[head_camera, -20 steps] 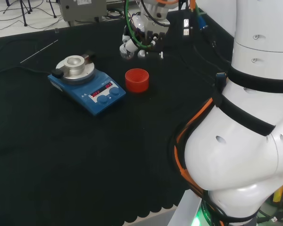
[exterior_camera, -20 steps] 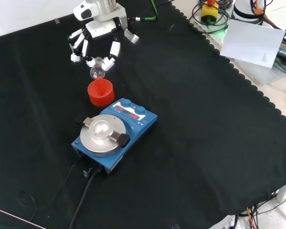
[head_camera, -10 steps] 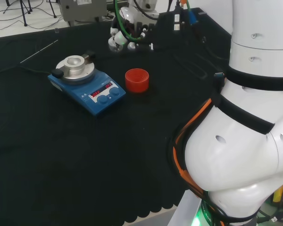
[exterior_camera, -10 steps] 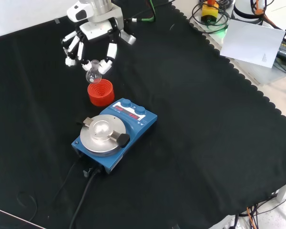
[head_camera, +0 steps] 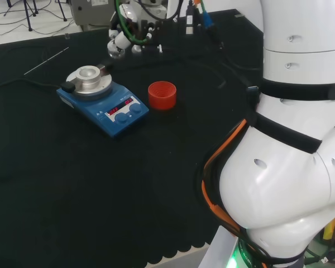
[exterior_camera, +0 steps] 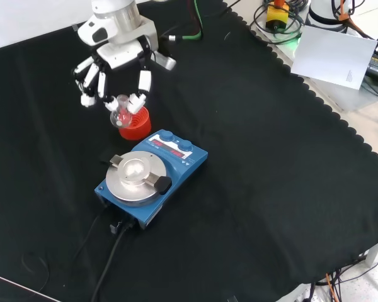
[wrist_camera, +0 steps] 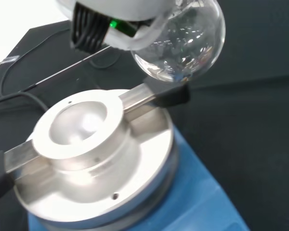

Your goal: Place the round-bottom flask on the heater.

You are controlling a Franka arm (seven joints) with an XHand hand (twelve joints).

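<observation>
Hand (exterior_camera: pixel 116 53) pinches the round-bottom flask (exterior_camera: pixel 120 113) above the cloth.

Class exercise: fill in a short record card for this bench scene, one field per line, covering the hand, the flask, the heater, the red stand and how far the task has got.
hand: above the cloth, fingers curled round the flask
flask: clear, round-bottomed, held in the air, looks empty
heater: blue base, silver bowl-shaped top, nothing in the bowl
stand: red ribbed ring on the cloth beside the heater, nothing on it
flask to heater: apart; in the wrist view the flask hangs beside the bowl, not yet over it
task stage: flask carried, not yet placed
</observation>
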